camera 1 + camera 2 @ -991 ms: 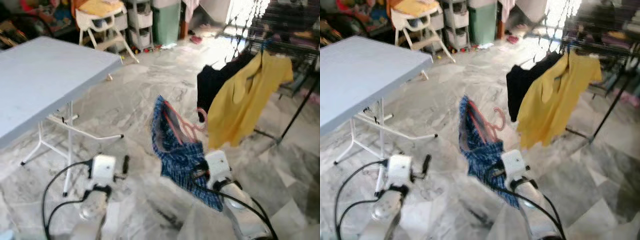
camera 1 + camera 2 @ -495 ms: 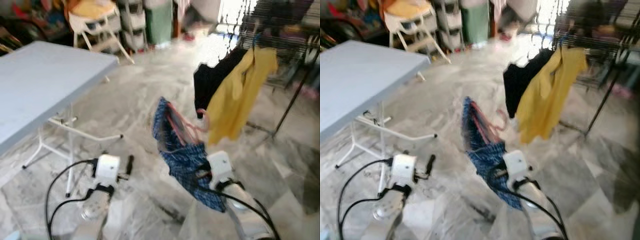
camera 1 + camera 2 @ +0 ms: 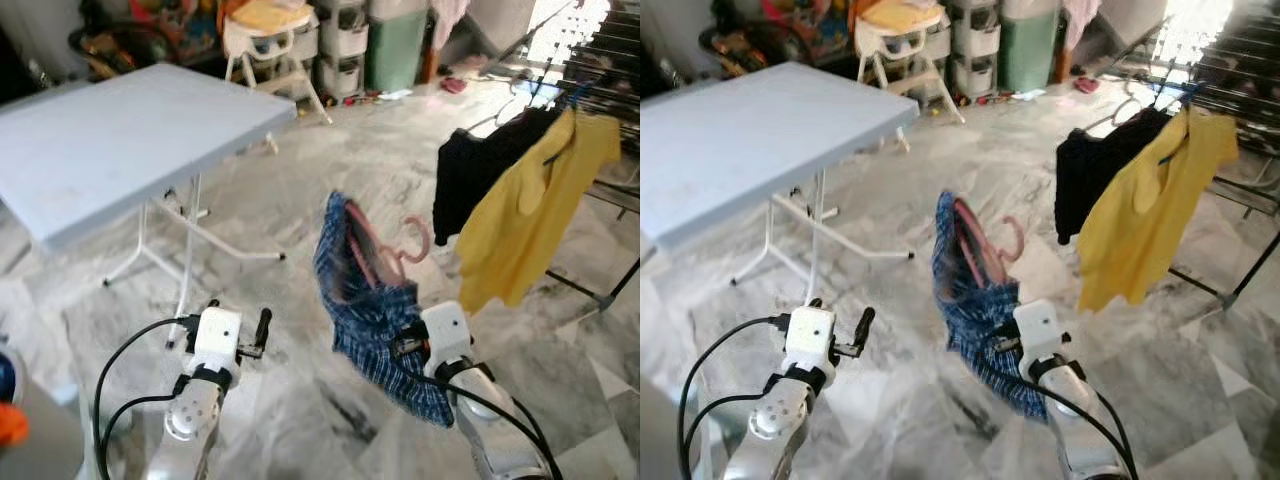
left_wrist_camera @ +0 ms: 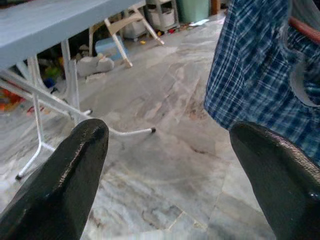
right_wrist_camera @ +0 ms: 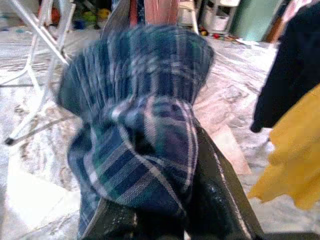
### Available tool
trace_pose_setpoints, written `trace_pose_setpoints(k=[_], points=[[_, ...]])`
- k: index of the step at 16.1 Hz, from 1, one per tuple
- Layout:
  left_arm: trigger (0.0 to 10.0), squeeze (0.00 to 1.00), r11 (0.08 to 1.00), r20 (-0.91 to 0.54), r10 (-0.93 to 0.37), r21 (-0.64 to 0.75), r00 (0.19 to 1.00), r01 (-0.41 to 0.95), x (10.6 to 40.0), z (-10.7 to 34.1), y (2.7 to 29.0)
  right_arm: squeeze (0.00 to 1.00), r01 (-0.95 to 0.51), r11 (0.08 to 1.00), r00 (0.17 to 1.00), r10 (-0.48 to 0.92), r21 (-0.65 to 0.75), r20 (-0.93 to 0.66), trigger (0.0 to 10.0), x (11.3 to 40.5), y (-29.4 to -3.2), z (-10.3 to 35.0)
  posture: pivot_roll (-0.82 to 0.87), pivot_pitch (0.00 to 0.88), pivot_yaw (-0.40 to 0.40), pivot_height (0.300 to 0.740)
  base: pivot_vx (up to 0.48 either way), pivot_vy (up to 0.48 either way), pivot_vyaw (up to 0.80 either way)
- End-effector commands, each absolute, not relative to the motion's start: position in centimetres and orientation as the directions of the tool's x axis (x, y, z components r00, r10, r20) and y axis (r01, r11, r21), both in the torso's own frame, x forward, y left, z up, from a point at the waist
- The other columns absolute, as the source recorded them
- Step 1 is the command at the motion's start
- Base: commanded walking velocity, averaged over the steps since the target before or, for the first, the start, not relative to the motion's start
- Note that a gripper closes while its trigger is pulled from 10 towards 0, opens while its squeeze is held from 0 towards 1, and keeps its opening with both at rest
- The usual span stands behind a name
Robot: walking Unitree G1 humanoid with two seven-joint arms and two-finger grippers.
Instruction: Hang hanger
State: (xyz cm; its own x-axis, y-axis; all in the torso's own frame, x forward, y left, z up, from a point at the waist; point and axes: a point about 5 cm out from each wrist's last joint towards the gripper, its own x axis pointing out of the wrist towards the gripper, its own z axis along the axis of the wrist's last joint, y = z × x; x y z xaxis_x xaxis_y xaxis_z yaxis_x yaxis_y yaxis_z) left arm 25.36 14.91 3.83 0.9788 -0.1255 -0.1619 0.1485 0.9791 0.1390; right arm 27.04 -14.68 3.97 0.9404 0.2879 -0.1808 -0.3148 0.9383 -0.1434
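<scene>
Your right gripper (image 5: 165, 220) is clamped on a blue plaid shirt (image 3: 375, 310) draped over a pink hanger (image 3: 385, 245), whose hook rises just above it. Carry it level toward the drying rack (image 3: 600, 75) ahead, hook leading. Your left gripper (image 4: 165, 175) hangs with its fingers apart, empty.

The right gripper (image 3: 1008, 335) holds up a blue plaid shirt (image 3: 975, 300) on a pink hanger (image 3: 990, 240) over the marble floor (image 3: 890, 400). Ahead to the right, a yellow shirt (image 3: 1145, 215) and a black garment (image 3: 1095, 170) hang on a drying rack (image 3: 1240, 70). The left gripper (image 3: 862, 328) hovers low near the folding worktop (image 3: 750, 140).
</scene>
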Motion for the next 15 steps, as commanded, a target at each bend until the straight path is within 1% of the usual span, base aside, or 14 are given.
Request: trace_pose_setpoints(k=[1,5,8,9,10,11,12,13,15], points=[[10.0,0.00,0.980,-0.158,-0.103,0.152,0.982,0.128,25.6,4.0,15.5,0.00,-0.335,0.932,0.939,0.318,-0.139,-0.132,10.0,27.6,-13.8,5.0,-0.02,0.000,0.049,0.740,0.000,0.000,0.00],[10.0,0.00,0.982,-0.152,-0.090,0.149,0.984,0.113,25.9,4.1,15.3,0.00,-0.352,0.925,0.933,0.335,-0.141,-0.129,10.0,27.9,-13.6,5.2,-0.02,0.000,0.034,0.740,0.000,0.000,0.00],[10.0,0.00,0.984,-0.143,-0.125,0.109,0.982,0.141,25.8,4.1,14.9,0.00,-0.457,0.881,0.887,0.441,-0.123,-0.137,10.0,27.5,-12.7,5.4,-0.03,0.000,0.021,0.740,0.000,0.000,0.00],[10.0,0.00,0.980,-0.114,-0.179,0.064,0.977,0.187,25.8,4.6,14.4,0.00,-0.535,0.841,0.843,0.524,-0.085,-0.123,10.0,27.3,-11.9,5.9,-0.03,0.000,0.017,0.740,0.000,0.000,0.00],[10.0,0.00,0.979,-0.106,-0.191,0.056,0.976,0.197,25.8,4.7,14.3,0.00,-0.547,0.833,0.835,0.537,-0.082,-0.121,10.0,27.3,-11.7,6.0,-0.03,0.000,0.016,0.740,0.000,0.000,0.00],[10.0,0.00,0.972,-0.079,-0.227,0.039,0.971,0.230,26.0,5.3,13.9,0.00,-0.620,0.782,0.783,0.611,-0.064,-0.114,10.0,27.2,-10.9,6.5,-0.02,0.000,0.013,0.740,0.000,0.000,0.00],[10.0,0.00,0.970,-0.063,-0.236,0.049,0.970,0.239,26.3,5.7,13.7,0.00,-0.692,0.720,0.721,0.685,-0.054,-0.106,10.0,27.0,-10.1,7.2,-0.02,0.000,0.012,0.740,0.000,0.000,0.00],[10.0,0.00,0.970,-0.062,-0.235,0.052,0.970,0.238,26.4,5.8,13.7,0.00,-0.700,0.712,0.713,0.693,-0.054,-0.107,10.0,26.9,-10.1,7.2,-0.02,0.000,0.012,0.740,0.000,0.000,0.00],[10.0,0.00,0.974,-0.037,-0.222,0.046,0.974,0.224,26.9,6.3,14.2,0.00,-0.771,0.634,0.636,0.762,-0.058,-0.121,10.0,26.5,-9.8,7.8,-0.02,0.000,0.010,0.740,0.000,0.000,0.00]])
